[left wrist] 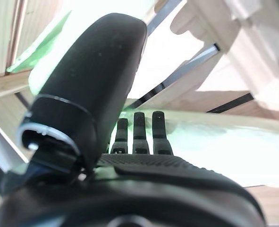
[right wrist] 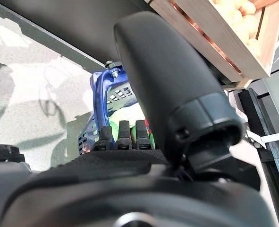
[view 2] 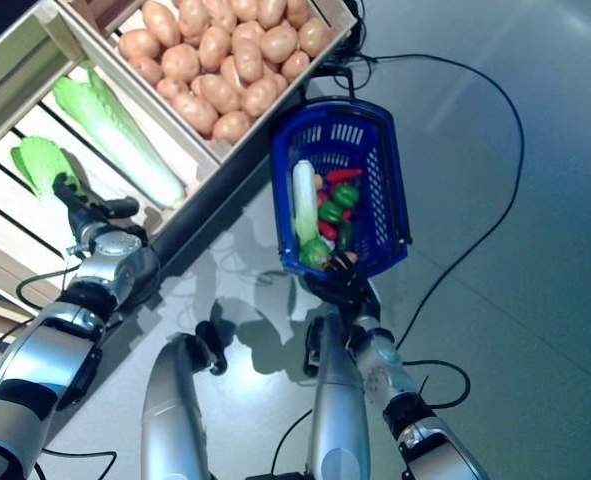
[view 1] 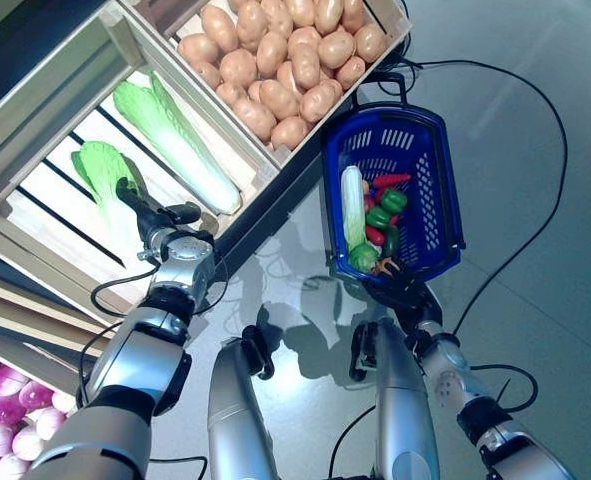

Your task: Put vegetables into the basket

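Note:
Two long green-and-white cabbages lie in a slatted wooden crate (view 1: 35, 110): a short one (view 1: 97, 165) and a longer one (view 1: 175, 140). My left hand (view 1: 153, 225) reaches into that crate, its straight fingers (left wrist: 139, 137) lying along the short cabbage's side and its thumb spread; it grips nothing. The blue plastic basket (view 1: 445, 170) hangs beside the crates, with my right hand (view 1: 403, 293) open at its near rim (right wrist: 104, 90). Inside it lie a white-green cabbage (view 1: 352, 205), green peppers (view 1: 380, 215) and a red chilli (view 1: 390, 181).
A crate of potatoes (view 1: 275, 60) stands next to the cabbage crate, just left of the basket. Purple-and-white round vegetables (view 1: 5, 420) fill a lower bin at the far left. Grey floor lies under and to the right of the basket.

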You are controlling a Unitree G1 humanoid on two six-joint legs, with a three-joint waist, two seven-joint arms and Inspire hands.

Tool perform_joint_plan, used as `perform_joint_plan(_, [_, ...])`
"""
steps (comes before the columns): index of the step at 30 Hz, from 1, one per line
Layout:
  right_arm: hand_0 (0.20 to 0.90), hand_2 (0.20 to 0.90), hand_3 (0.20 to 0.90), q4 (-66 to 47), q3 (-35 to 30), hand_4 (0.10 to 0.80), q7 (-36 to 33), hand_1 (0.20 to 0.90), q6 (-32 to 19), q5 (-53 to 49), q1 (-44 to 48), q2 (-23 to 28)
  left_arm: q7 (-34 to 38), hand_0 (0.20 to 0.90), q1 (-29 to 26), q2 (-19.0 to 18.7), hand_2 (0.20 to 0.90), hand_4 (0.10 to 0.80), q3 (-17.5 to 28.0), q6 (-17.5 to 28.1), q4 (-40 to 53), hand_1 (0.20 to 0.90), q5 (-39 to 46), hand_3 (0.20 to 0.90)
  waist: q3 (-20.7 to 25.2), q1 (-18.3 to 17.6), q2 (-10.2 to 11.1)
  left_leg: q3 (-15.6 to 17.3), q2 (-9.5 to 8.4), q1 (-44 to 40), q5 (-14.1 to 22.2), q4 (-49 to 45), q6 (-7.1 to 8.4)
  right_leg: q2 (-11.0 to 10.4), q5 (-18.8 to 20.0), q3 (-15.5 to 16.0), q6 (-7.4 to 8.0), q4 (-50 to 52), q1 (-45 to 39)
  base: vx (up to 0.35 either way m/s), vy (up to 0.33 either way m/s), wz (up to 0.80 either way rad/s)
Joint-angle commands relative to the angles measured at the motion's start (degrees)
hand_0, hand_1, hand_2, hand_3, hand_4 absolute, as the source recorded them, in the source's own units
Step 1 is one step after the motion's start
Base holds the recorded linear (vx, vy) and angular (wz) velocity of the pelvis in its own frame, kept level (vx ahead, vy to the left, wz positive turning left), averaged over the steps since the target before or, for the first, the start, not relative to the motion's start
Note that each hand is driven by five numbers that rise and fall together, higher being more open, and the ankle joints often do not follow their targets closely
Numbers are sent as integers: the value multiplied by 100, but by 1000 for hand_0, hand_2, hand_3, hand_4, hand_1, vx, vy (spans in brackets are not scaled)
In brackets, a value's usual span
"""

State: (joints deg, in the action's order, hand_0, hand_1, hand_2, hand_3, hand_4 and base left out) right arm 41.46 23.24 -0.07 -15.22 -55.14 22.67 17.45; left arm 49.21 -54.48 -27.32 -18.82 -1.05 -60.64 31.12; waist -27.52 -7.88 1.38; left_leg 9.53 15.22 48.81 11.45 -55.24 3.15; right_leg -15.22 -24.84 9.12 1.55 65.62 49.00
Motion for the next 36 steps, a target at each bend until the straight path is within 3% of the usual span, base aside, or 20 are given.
perform_joint_plan(1, [900, 900, 900, -219, 77, 800, -105, 900, -557, -290, 193, -148, 388, 900, -261, -378, 900, 800, -48, 61, -96, 900, -303, 900, 212, 78, -14, -90, -2, -345, 775, -85, -8, -68, 746, -292, 100, -819, -174, 0, 0, 0])
perform_joint_plan(6, [900, 900, 900, -253, 61, 800, -103, 900, -544, -274, 103, -109, 919, 900, -197, -542, 900, 800, -67, 385, 116, 900, -1182, 900, 195, 101, -16, -81, -18, -364, 729, 29, -5, -45, 758, -296, 89, -871, -181, 2, -3, 1])
perform_joint_plan(12, [900, 900, 900, -217, 100, 800, 132, 900, -663, -282, -137, -59, 2042, 900, -183, -718, 900, 800, -90, 1223, 891, 900, -2734, 900, 198, 164, -33, -99, -30, -385, 755, 44, -14, -42, 749, -276, 76, -893, -207, 3, -5, 1])
perform_joint_plan(16, [900, 900, 900, -202, 100, 800, 178, 900, -774, -236, -316, -99, 2584, 900, 99, -626, 900, 800, -14, 1433, 1348, 900, -3366, 900, 201, 220, -46, -119, -56, -389, 815, -4, -27, -60, 711, -284, 78, -841, -202, 0, 0, 0])
perform_joint_plan(24, [900, 900, 900, -207, 111, 800, 119, 900, -726, -24, -524, -229, 3153, 900, 570, -368, 900, 800, 343, 1662, 1450, 900, -3274, 900, 232, 250, -45, -126, -72, -328, 888, -146, -68, -76, 656, -292, 63, -714, -136, 0, 0, 0])
perform_joint_plan(36, [900, 900, 900, -442, 50, 800, -106, 900, -535, 113, -612, -206, 2363, 900, 952, -123, 900, 800, 588, 1794, 1169, 900, -2134, 900, 189, 240, -31, -138, -108, -322, 837, -89, -51, -76, 674, -298, 57, -744, -137, 3, 2, 0])
